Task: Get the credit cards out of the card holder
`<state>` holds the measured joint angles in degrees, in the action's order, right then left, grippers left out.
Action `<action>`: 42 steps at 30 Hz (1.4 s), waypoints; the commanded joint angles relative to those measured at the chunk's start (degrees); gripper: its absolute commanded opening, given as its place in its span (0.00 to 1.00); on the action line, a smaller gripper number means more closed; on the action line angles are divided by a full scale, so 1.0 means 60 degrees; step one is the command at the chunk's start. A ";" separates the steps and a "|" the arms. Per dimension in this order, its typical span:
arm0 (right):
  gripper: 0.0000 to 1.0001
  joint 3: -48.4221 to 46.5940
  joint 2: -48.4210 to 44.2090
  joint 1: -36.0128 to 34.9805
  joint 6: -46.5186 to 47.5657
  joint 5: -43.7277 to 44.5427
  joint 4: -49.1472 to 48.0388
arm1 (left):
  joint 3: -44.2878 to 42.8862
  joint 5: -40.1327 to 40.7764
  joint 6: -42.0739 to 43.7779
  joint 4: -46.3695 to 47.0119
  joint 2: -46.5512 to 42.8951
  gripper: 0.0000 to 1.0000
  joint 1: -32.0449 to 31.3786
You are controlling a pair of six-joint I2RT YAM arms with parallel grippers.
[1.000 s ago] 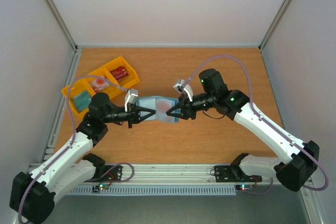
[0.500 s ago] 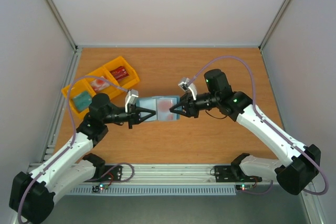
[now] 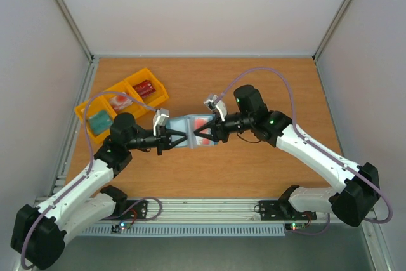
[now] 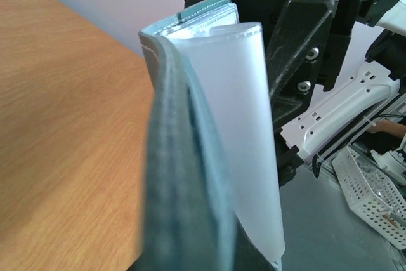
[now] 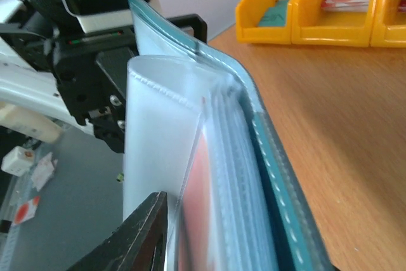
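The slate-blue card holder [image 3: 185, 126] is held open between my two grippers, above the table's middle. My left gripper [image 3: 181, 138] is shut on its left end; in the left wrist view the holder [image 4: 184, 176] and a clear sleeve [image 4: 247, 125] show, and my own fingers are hidden. My right gripper [image 3: 198, 134] reaches over the right half. One black finger [image 5: 136, 239] lies beside a clear sleeve; the other is hidden behind the holder [image 5: 279, 176]. A pinkish-red credit card [image 5: 198, 214] sits in the sleeves and also shows from above [image 3: 202, 122].
A yellow three-compartment tray [image 3: 85, 111] stands at the back left, holding a teal item [image 3: 99, 120], a pink-white item [image 3: 119, 101] and a red item [image 3: 144, 88]. It also shows in the right wrist view [image 5: 317, 26]. Walls close in the table on three sides.
My right gripper drew back to the right half a second ago, then moved left again, further over the card holder. The left gripper has kept its hold and barely moved.
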<state>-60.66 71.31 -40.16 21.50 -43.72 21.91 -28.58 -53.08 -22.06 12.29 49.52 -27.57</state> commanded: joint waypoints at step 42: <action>0.22 -0.1054 -0.0804 -0.0569 0.0216 0.1121 0.1632 | -0.0385 0.0881 0.0398 0.0430 0.0138 0.00 -0.0473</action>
<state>-64.73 68.66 -44.82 19.11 -32.53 30.33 -29.67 -45.95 -20.21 13.08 50.48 -30.37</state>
